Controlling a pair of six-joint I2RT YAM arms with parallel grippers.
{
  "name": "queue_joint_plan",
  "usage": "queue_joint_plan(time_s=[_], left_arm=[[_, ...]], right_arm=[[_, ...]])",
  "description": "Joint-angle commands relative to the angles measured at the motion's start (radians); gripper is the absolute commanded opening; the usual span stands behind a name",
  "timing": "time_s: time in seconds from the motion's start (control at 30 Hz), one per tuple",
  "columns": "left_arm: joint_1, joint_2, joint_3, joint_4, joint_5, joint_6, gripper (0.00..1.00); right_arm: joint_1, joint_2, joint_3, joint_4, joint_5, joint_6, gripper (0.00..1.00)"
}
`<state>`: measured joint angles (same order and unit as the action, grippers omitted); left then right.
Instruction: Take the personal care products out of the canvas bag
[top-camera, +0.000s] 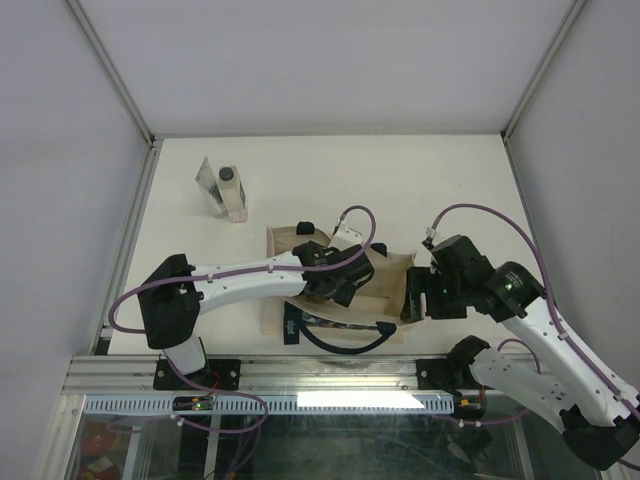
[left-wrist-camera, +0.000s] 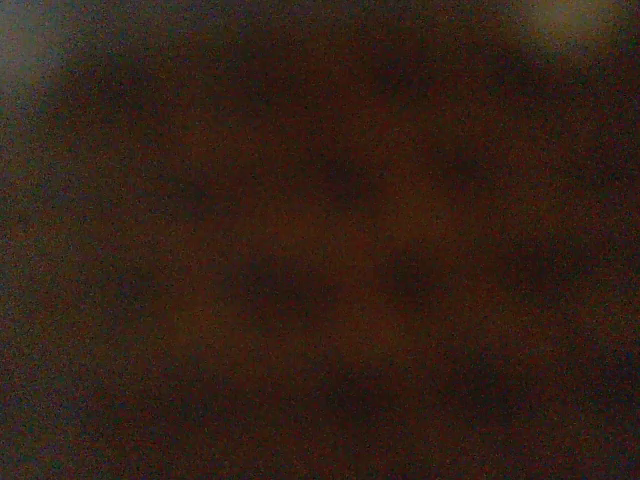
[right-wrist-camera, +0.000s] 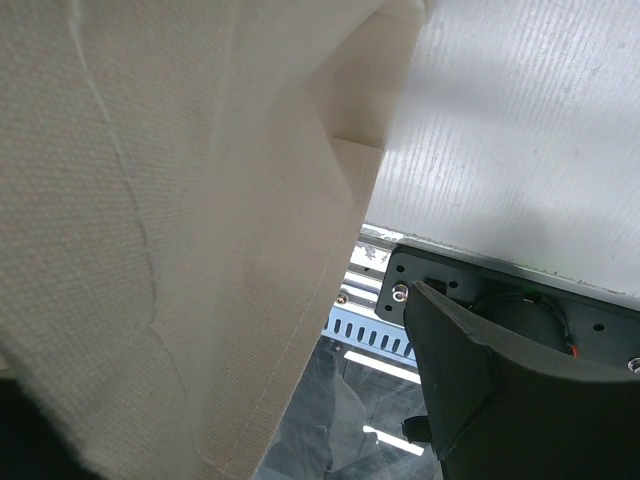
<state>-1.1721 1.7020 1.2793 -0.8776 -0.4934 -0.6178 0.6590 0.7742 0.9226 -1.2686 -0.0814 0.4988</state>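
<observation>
The beige canvas bag (top-camera: 390, 283) lies open on the table near the front edge, and its navy handle (top-camera: 345, 346) trails toward me. My left gripper (top-camera: 345, 285) reaches down into the bag; its wrist view is dark, so its jaws are hidden. My right gripper (top-camera: 410, 297) is at the bag's right edge. In the right wrist view the canvas (right-wrist-camera: 150, 250) covers the left side, and one dark finger (right-wrist-camera: 470, 390) stands apart from it. A flat silvery tube (top-camera: 208, 180) and a clear bottle with a dark cap (top-camera: 232, 192) stand on the table at the far left. The other products are hidden.
A metal rail (top-camera: 330, 372) runs along the table's front edge, with the arm bases bolted to it. White walls close in the table at the back and sides. Purple cables (top-camera: 480, 215) loop above both arms.
</observation>
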Motion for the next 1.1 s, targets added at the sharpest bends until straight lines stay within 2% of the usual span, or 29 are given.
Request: queue_joint_plan(time_s=[0.0, 0.13, 0.33, 0.6, 0.8, 1.07], left_arm=[[-0.014, 0.017, -0.033, 0.003, 0.067, 0.011, 0.85], [-0.015, 0.005, -0.012, -0.014, 0.059, 0.017, 0.66], [-0.015, -0.029, 0.091, -0.062, 0.039, 0.030, 0.29], [-0.010, -0.040, 0.250, -0.125, 0.021, 0.035, 0.02], [0.012, -0.048, 0.340, -0.174, 0.054, 0.013, 0.00], [0.079, -0.089, 0.381, -0.179, 0.156, -0.029, 0.00]], right_arm=[[0.003, -0.006, 0.047, 0.003, 0.023, -0.019, 0.75], [0.002, 0.002, 0.055, 0.003, 0.023, -0.023, 0.75], [0.002, 0.002, 0.062, 0.005, 0.027, -0.022, 0.75], [0.003, 0.010, 0.068, 0.012, 0.032, -0.020, 0.75], [0.003, 0.011, 0.071, 0.015, 0.035, -0.019, 0.75], [0.003, 0.017, 0.070, 0.018, 0.034, -0.020, 0.75]])
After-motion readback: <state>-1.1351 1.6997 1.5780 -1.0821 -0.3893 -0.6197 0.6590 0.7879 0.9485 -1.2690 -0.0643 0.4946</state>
